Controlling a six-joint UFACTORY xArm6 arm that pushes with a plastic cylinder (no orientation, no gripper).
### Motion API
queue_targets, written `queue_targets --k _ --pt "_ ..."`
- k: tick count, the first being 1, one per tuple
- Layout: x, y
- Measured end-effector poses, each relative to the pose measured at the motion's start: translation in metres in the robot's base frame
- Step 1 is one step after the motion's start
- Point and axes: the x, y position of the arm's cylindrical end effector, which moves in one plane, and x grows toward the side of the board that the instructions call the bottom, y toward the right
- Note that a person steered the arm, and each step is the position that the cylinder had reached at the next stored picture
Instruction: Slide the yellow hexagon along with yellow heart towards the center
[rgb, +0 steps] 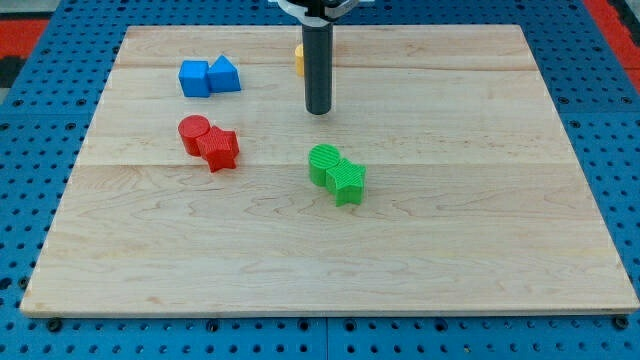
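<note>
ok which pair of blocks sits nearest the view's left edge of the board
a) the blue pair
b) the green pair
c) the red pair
a: the blue pair sits slightly nearer the view's left edge of the board than the red pair; the green pair is near the middle.

The wooden worktop (450, 230) carried two blue blocks (209, 77) upper left, two red blocks (208, 142) below them, two green blocks (337, 174) near centre, and a yellow block (299, 59) at the top.
</note>
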Motion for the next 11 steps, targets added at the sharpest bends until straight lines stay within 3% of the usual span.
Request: queue_targets --k 2,4,5,7,9,11 --pt "0.000 -0.001" --pt "-0.064 0.142" --pt "-0.104 0.151" --pt "-0.162 0.026" --pt "-0.143 -0.004" --pt "-0.030 -0.019"
